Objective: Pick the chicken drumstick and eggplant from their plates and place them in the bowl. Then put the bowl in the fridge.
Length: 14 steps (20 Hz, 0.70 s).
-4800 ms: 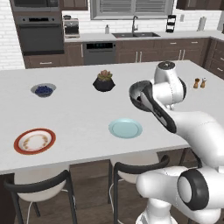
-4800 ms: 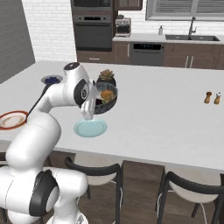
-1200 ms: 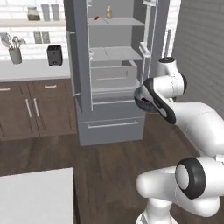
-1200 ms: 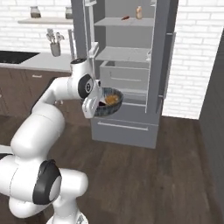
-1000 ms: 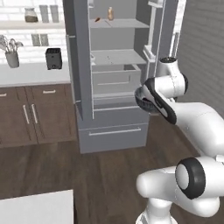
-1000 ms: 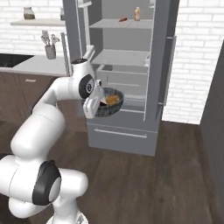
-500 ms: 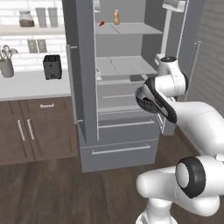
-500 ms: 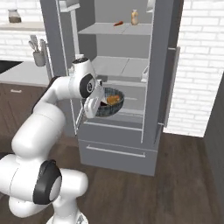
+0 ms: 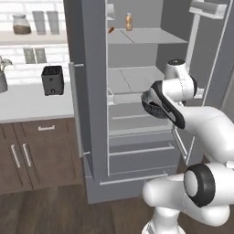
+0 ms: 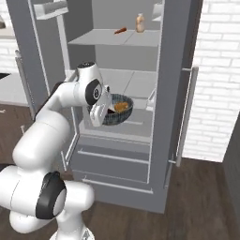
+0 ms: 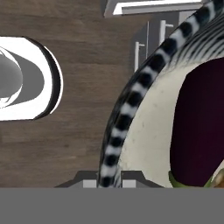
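Change: I see the fridge [image 10: 164, 93] larger and nearer than half a second ago; my base has driven closer.
End effector [image 10: 104, 112]: clenched on the bowl [image 10: 120, 112] rim, before the open middle shelf.
Bowl contents: chicken drumstick [image 10: 121, 107], eggplant [image 11: 199, 127].
Writing: none readable.

Even flat rendered light, soft faint shadows, no glare, slightly soft low-resolution detail
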Motion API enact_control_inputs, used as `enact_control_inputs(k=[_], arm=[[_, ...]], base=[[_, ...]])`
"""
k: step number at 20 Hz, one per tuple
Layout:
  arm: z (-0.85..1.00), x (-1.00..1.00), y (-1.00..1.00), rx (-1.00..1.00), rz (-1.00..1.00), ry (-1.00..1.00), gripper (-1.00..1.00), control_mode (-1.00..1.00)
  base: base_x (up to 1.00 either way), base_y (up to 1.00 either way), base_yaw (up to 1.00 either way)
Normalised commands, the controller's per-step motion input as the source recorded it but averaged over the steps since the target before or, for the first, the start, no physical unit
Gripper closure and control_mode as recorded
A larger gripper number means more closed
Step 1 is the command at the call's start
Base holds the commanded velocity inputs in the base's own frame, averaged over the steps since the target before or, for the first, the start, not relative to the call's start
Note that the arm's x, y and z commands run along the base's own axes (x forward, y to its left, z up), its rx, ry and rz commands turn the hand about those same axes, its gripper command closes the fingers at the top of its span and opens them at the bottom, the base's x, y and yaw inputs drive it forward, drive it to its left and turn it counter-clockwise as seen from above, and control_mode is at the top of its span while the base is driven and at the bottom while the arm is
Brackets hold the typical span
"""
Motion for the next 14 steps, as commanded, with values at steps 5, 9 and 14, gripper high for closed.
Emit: enact_control_inputs(k=[5, 9, 14], arm=[[0.00, 0.00, 0.00, 0.00, 0.00, 0.00, 1.00, 1.00], [0.00, 0.00, 0.00, 0.00, 0.00, 0.00, 1.00, 1.00], [0.00, 0.00, 0.00, 0.00, 0.00, 0.00, 1.00, 1.00]], base=[[0.78, 0.12, 0.00], [0.70, 0.12, 0.00], [0.61, 0.09, 0.00]])
